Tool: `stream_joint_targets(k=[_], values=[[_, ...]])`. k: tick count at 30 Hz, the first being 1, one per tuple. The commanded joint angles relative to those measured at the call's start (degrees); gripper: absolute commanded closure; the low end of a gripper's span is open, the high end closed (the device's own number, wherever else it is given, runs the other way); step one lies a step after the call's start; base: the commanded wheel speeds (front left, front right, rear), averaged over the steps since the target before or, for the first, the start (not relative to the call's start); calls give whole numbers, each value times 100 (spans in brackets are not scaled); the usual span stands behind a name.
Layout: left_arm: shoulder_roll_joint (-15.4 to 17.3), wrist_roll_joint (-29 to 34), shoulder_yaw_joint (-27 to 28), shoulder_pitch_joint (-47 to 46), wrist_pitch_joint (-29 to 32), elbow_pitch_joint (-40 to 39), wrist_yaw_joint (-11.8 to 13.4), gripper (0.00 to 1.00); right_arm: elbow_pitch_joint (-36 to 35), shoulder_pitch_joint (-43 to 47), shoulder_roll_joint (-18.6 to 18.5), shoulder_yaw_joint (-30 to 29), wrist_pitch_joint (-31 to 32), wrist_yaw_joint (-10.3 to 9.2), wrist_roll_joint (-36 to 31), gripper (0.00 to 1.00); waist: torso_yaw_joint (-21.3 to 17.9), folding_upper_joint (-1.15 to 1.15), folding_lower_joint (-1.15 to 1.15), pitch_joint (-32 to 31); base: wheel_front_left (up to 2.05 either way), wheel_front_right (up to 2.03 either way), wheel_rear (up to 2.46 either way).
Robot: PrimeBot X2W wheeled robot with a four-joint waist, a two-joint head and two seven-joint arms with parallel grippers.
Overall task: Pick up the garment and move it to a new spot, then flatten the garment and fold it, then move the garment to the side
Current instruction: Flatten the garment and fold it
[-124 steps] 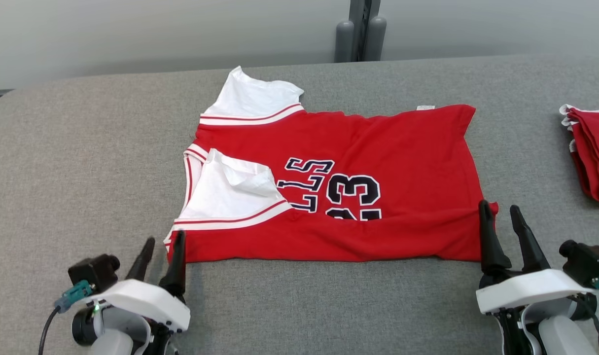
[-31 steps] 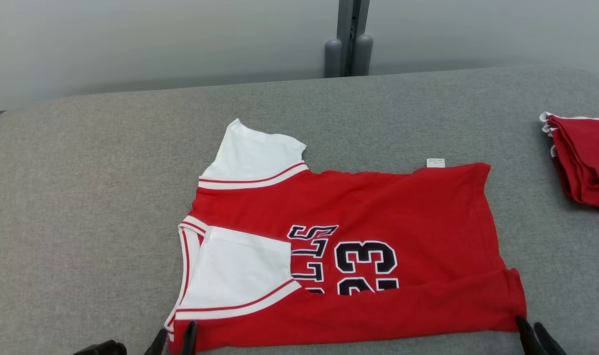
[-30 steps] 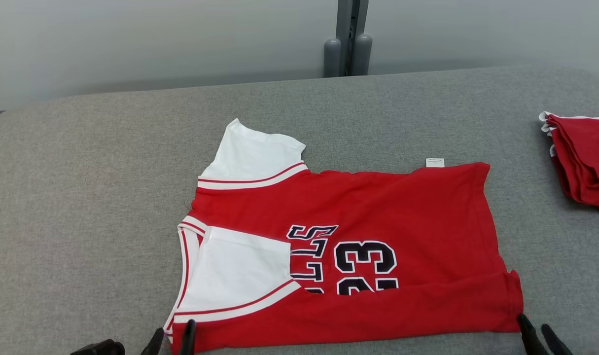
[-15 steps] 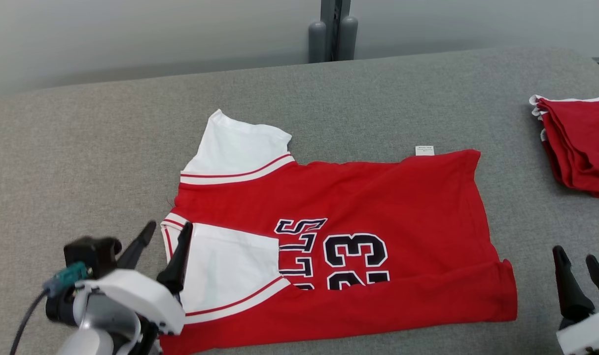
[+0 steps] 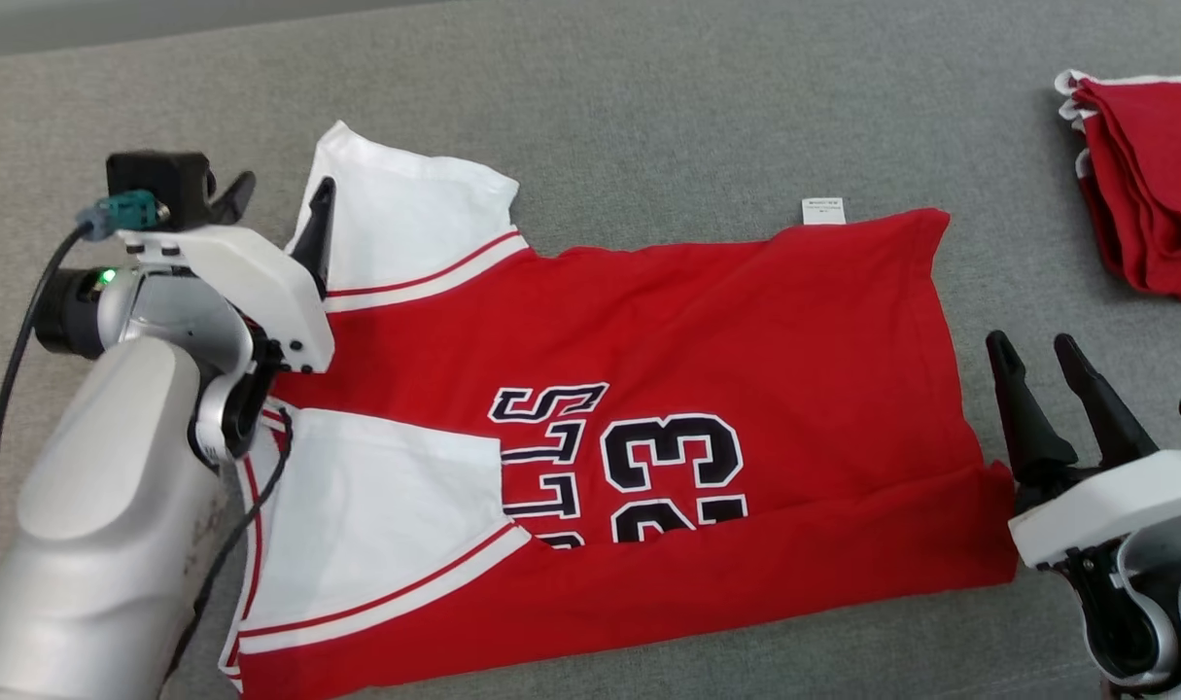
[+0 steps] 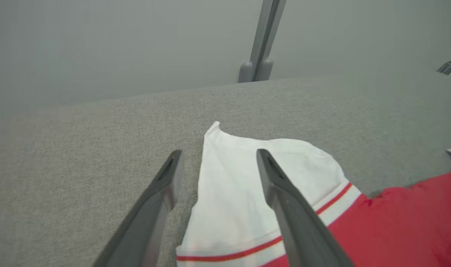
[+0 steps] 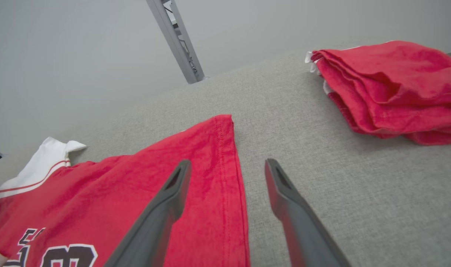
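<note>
garment (image 5: 746, 340) lies flat on desk (image 5: 648, 97), left of red pile (image 5: 1149, 175) | we judge near edge folded in; far side, final folds, move aside remain | our left gripper (image 5: 286, 185) and right gripper (image 5: 1031, 342) gape, empty

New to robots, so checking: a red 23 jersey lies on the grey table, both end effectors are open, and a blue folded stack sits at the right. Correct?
No. The folded stack is red, not blue; the right wrist view shows it. The jersey lies on the grey table, with the left end effector and right end effector open.
</note>
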Motion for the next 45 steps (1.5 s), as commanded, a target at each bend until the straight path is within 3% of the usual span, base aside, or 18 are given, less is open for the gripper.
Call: stream_joint_targets(k=[1, 17, 18, 19, 20, 26, 27, 28, 32, 38, 45], values=[[42, 68, -14, -261, 51, 258, -5, 0, 26, -131, -58, 76, -68, 2, 44, 0, -238, 0, 0, 270, 0, 0, 0], [144, 333, -283, -1691, 355, 2176, -161, 0, 233, -428, -292, 432, -377, 2, 363, 0, -631, 0, 0, 622, 0, 0, 0], [129, 317, -290, -1711, 367, 2243, -171, 8, 245, -422, -303, 437, -396, 2, 373, 0, -630, 0, 0, 612, 0, 0, 0], [129, 317, -290, -1711, 367, 2243, -171, 8, 245, -422, -303, 437, -396, 2, 373, 0, -630, 0, 0, 612, 0, 0, 0], [125, 316, -307, -1728, 365, 2299, -189, 15, 255, -421, -310, 438, -408, 2, 378, 0, -629, 0, 0, 600, 0, 0, 0], [134, 426, -436, -1807, 246, 2670, -218, 25, 240, -513, -330, 571, -428, 2, 406, 0, -694, 0, 0, 583, 0, 0, 0], [96, 427, -444, -1818, 205, 2722, -208, 32, 235, -533, -340, 589, -434, 2, 402, 0, -707, 0, 0, 591, 0, 0, 0], [55, 416, -453, -1837, 164, 2772, -208, 50, 229, -555, -346, 607, -442, 2, 406, 0, -717, 0, 0, 602, 0, 0, 0], [-67, 421, -516, -1864, 17, 2986, -260, 100, 222, -604, -386, 660, -485, 2, 403, 0, -752, 0, 0, 617, 0, 0, 0], [-114, 433, -556, -2007, -383, 3141, -353, 100, 256, -651, -475, 682, -512, 2, 371, 0, -677, 0, 0, 511, 0, 0, 0], [-175, 337, -596, -2039, -819, 3046, -639, 100, 337, -1098, -969, 887, -15, 2, 100, 0, -351, 0, 0, 265, 0, 0, 0]])
